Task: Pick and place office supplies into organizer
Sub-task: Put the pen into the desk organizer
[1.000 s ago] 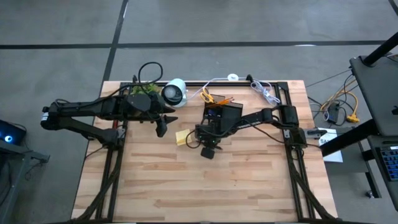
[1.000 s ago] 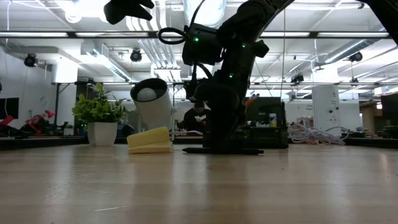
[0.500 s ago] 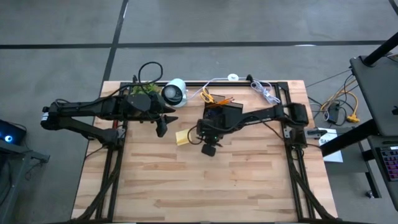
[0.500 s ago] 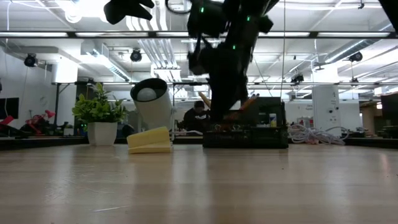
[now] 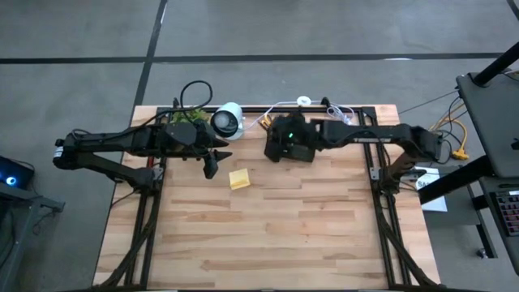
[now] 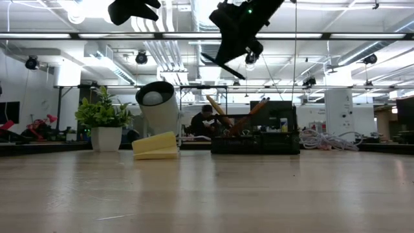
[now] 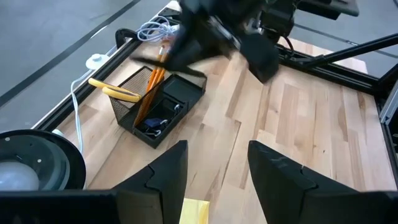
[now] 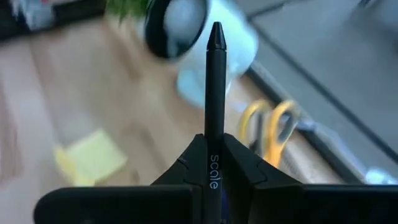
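The right gripper (image 8: 211,171) is clamped on a black pen (image 8: 214,93), held in the air above the organizer (image 5: 290,148) at the table's far edge. Scissors (image 7: 115,89) and pencils (image 7: 151,84) stand in the organizer. The sticky pad (image 5: 238,179) lies on the table, near the left gripper (image 7: 214,168), which hangs open and empty

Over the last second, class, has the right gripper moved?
Yes. The right gripper has risen off the table and swung back over the black organizer, away from the yellow sticky-note pad, carrying a black pen.
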You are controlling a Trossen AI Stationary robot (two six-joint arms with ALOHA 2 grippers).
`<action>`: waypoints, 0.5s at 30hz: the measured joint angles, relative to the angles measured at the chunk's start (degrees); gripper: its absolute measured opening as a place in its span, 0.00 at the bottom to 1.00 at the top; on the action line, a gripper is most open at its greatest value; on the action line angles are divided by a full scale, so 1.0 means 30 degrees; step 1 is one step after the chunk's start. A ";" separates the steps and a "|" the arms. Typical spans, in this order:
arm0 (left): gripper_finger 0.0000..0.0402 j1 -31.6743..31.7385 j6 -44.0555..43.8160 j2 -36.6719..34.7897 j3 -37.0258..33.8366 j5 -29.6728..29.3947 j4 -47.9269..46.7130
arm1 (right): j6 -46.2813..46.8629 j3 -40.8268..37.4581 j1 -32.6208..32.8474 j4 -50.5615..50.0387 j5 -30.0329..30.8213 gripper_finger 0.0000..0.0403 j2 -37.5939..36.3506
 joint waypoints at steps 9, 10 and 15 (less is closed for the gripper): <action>0.38 -0.0002 0.0001 -0.0001 0.0000 0.0000 0.0015 | -0.0576 -0.3832 -0.2972 0.8609 -0.2364 0.04 -0.1987; 0.38 -0.0003 0.0001 -0.0001 0.0000 0.0000 0.0019 | -0.0568 -0.4273 -0.3254 0.9220 -0.2530 0.04 -0.1987; 0.38 0.0000 -0.0001 -0.0001 0.0000 0.0000 0.0058 | -0.0360 -0.6327 -0.4469 1.2706 -0.2616 0.04 -0.2038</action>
